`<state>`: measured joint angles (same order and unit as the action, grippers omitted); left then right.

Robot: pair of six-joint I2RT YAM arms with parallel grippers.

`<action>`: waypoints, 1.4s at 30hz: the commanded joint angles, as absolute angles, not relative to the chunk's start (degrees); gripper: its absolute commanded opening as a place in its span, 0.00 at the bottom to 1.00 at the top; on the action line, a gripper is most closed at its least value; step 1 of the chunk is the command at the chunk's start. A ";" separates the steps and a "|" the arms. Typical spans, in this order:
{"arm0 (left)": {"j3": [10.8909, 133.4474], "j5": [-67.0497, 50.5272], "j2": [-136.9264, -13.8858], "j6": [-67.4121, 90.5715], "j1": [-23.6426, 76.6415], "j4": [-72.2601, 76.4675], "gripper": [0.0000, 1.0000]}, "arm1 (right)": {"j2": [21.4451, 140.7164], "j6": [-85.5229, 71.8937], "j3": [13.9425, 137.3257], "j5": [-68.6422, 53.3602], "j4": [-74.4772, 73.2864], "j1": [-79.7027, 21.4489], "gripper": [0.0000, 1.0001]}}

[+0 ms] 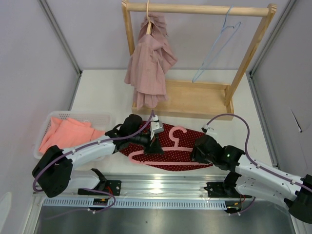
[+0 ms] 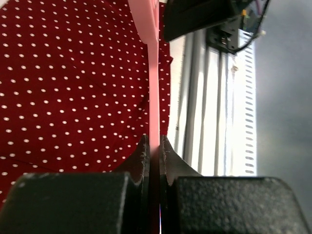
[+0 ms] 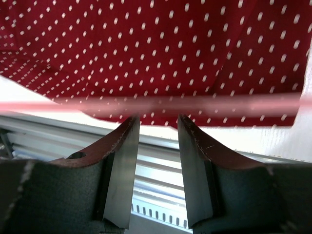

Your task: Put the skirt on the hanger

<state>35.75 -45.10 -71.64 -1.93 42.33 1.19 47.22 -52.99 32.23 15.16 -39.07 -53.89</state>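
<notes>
Top view: bright, even illumination with soft shadows. A glare band lies on the metal rail (image 1: 161, 184) along the near edge of the surface (image 1: 102, 92). Wrist views: the hanger (image 3: 156, 105) is blurred and out of focus. The rail is overexposed in the left wrist view.

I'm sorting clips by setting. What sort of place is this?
Probably a lab test cell staged for laundry work: plain grey partition walls, a wooden garment rack on a white table, and a white laundry basket holding orange-pink cloth.

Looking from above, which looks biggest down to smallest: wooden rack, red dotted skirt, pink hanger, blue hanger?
1. wooden rack
2. red dotted skirt
3. pink hanger and blue hanger: similar, blue is farther, unranked.
</notes>
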 commanded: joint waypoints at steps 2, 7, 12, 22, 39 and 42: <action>39.20 -51.16 -71.90 -1.76 42.63 -3.51 0.00 | 48.87 -53.09 32.08 18.02 -36.65 -54.23 0.42; 42.36 -52.03 -72.77 1.39 40.43 -5.62 0.00 | 50.80 -51.77 32.34 18.02 -35.77 -54.14 0.42; 43.24 -51.51 -76.19 0.88 40.25 -8.62 0.00 | 54.22 -51.68 32.35 18.10 -35.95 -54.05 0.46; 47.27 -46.87 -84.37 1.05 39.90 -10.72 0.00 | 63.80 -52.21 31.46 20.92 -28.49 -51.42 0.39; 49.83 -34.55 -89.21 2.99 38.85 -4.75 0.00 | 72.16 -44.74 31.28 15.56 -18.02 -36.49 0.28; 50.01 -36.38 -89.65 2.37 38.67 -4.14 0.00 | 72.25 -42.28 33.30 14.24 -17.66 -34.28 0.30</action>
<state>48.56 -38.09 -89.62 3.14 39.03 -4.71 71.46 -46.48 31.20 14.28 -18.83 -35.92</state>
